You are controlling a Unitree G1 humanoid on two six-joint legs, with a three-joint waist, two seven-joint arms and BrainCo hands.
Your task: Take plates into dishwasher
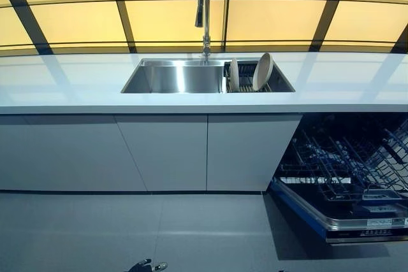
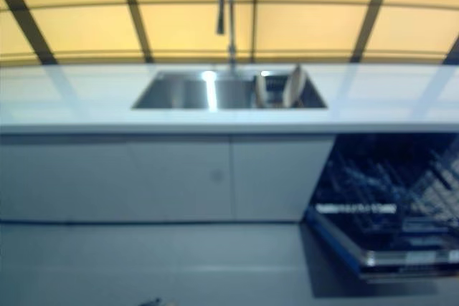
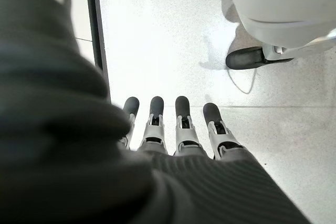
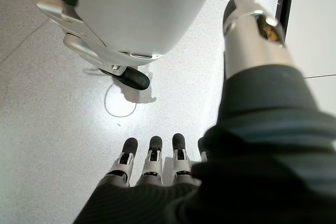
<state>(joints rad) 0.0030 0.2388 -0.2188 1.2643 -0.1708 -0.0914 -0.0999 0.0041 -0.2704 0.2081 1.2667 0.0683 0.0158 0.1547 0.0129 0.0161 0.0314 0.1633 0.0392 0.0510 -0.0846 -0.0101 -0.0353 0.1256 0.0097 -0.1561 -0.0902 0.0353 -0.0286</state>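
Note:
Two pale plates stand on edge in a rack in the right part of the sink, one (image 1: 234, 73) beside the other (image 1: 262, 71). The dishwasher (image 1: 344, 170) under the counter at the right is open, with its dark wire racks showing and its door (image 1: 357, 224) folded down. My left hand (image 3: 184, 129) hangs low over the floor with straight fingers and holds nothing. My right hand (image 4: 152, 163) also hangs over the floor, fingers straight and empty. Both hands are far below the plates.
A steel sink (image 1: 172, 78) with a tall faucet (image 1: 204, 11) is set in the white counter (image 1: 64, 84). Closed white cabinet doors (image 1: 159, 151) run below it. The lowered dishwasher door juts out over the grey floor (image 1: 191, 234).

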